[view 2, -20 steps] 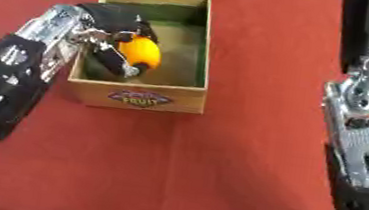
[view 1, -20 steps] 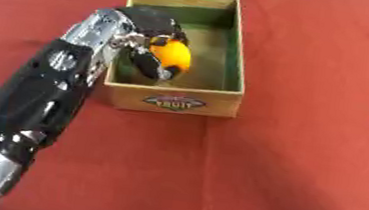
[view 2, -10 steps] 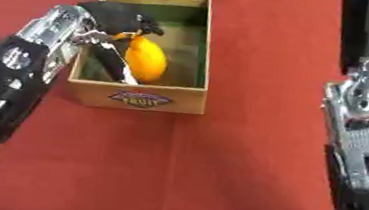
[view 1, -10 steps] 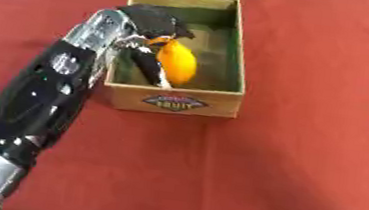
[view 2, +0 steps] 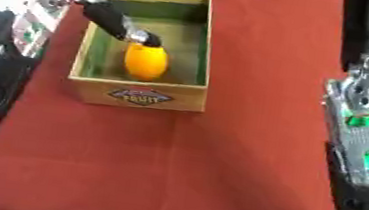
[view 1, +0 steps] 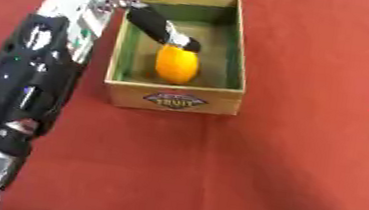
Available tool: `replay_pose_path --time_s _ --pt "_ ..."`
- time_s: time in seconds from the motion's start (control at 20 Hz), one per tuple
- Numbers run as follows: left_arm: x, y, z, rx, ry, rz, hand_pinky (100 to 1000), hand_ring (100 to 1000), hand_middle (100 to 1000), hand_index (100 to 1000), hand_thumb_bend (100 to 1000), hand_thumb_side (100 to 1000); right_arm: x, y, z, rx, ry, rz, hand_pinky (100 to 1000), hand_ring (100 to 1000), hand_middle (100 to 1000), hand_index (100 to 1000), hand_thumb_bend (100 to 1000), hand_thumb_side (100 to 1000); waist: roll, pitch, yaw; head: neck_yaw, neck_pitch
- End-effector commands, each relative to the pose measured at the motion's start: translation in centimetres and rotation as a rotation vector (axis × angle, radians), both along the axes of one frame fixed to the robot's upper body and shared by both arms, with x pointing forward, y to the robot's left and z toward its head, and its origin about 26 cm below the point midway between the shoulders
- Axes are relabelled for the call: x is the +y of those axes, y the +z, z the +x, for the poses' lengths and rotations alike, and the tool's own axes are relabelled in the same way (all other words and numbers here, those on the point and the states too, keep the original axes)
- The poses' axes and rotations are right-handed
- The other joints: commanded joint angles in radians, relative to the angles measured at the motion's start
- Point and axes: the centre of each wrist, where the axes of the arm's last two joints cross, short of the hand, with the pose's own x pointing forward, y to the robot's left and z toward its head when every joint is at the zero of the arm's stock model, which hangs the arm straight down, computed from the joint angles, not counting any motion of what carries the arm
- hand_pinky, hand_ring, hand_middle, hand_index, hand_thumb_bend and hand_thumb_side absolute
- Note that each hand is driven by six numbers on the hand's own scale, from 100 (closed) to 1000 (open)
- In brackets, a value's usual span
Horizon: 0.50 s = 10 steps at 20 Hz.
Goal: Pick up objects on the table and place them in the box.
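One orange fruit in box, seemingly released.

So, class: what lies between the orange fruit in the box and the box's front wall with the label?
Only a short strip of the box's brown floor; nothing else sits between it and the orange fruit, as the left eye view shows.

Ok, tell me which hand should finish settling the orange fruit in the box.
Left. The left hand is already over the box, its fingers lifting away from the orange fruit inside. Of the right arm the forearm, wrist and hand show, off to the side.

Bright even light, soft blur, faint shadows
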Motion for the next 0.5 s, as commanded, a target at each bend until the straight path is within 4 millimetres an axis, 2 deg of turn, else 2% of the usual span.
replay_pose_path --time_s 0.05,0.1,0.25,0.3,0.5 --pt "0.9 2.5 -1.1 -0.046 -0.002 -0.053 683 836 848 965 669 792 -0.2 0.8 -0.4 -0.035 0.002 -0.004 803 727 537 827 100 1000 -0.004 -0.02 0.001 -0.001 0.004" --pt "1.0 3.2 -1.4 -0.061 -0.004 -0.076 598 753 764 925 474 703 -0.2 0.8 -0.4 -0.035 0.0 -0.001 801 726 537 826 100 1000 -0.008 -0.024 0.007 -0.005 0.01" --pt "2.0 5.6 -2.6 -0.142 -0.034 -0.195 521 696 735 916 334 657 -0.3 0.9 -0.4 -0.043 -0.011 0.006 800 725 538 825 100 1000 -0.013 -0.028 0.02 -0.012 0.011" --pt "2.7 5.9 -2.9 -0.166 -0.046 -0.232 506 683 723 909 247 668 -0.4 0.9 -0.4 -0.045 -0.014 0.008 800 724 538 825 100 1000 -0.014 -0.028 0.023 -0.014 0.007" --pt "5.5 5.6 -3.9 -0.225 -0.067 -0.4 452 617 630 856 184 680 -0.4 1.0 -0.4 -0.056 -0.024 0.019 799 724 540 824 100 1000 -0.024 -0.031 0.035 -0.025 -0.01"
